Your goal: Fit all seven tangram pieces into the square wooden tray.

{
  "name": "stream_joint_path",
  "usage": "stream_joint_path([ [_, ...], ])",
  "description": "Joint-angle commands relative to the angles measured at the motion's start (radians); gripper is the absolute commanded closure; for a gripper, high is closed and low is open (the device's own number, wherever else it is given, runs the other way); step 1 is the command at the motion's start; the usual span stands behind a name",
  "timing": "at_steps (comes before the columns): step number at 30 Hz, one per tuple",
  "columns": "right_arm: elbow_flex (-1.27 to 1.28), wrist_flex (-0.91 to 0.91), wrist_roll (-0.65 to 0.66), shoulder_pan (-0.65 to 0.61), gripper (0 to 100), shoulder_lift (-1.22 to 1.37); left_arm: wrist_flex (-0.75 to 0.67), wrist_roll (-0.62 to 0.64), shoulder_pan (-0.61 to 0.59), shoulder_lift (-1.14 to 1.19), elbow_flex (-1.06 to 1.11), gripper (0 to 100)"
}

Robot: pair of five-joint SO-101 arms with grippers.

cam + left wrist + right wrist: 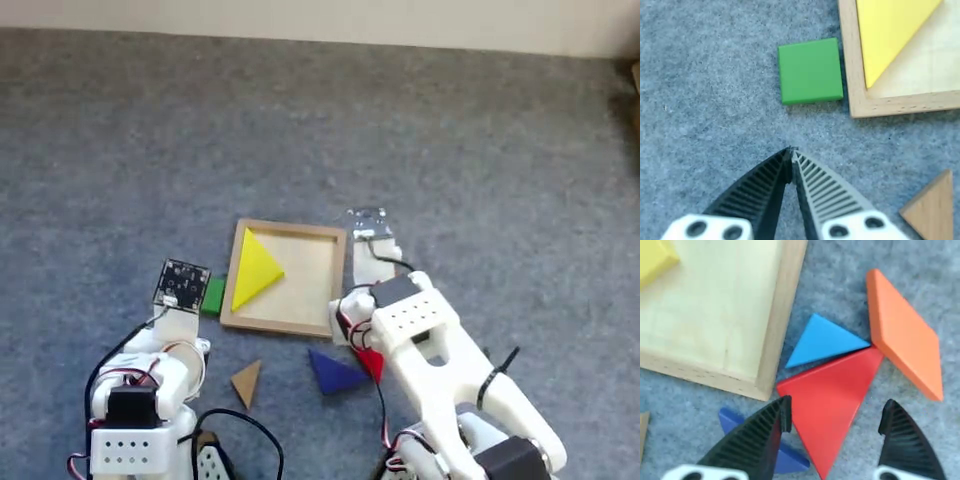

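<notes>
Right wrist view puts the right claw (837,405) with its fingers spread wide apart and gripping nothing. The gap straddles the red triangle (832,390), which lies flat on the grey felt (935,270) right under it. Against one finger, and partly hidden by it, sits the dark blue triangle (730,419), just beside the red one. Past the red triangle, farther from the claw, the light blue triangle (822,342) lies tight along its far edge. The orange parallelogram (902,332) meets both at a corner. The square wooden tray (782,315) has its corner just beside the red triangle's point, so its raised rim stands between these loose pieces and the tray floor.

The left claw (791,152) has its fingers pressed together on nothing, tips over bare felt. Ahead of them lies the green square (810,71), just beside the tray's outer rim with a thin strip of felt between. Off to the claw's side, apart from the tray, lies the tan triangle (932,210); from the high view it sits between the two arms.

Inside the tray the yellow triangle (890,35) lies flat, its long edge along the rim nearest the left claw.
</notes>
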Motion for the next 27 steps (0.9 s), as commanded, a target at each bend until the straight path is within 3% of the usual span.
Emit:
stream_joint_path([
  [1, -0.119, -0.01, -0.009, 0.019, 72.0, 0.094, 0.005, -0.003, -0.013, -0.036, 0.021, 99],
  [5, -0.219, 0.022, -0.009, 0.019, 70.6, 0.24, 0.005, -0.003, -0.013, -0.036, 0.021, 99],
  [11, -0.358, 0.087, -0.133, 0.035, 57.5, 0.344, 0.005, -0.003, -0.013, -0.036, 0.021, 99],
  [27, -0.354, 0.143, -0.138, -0.068, 57.4, 0.387, 0.005, -0.003, -0.013, -0.036, 0.021, 99],
])
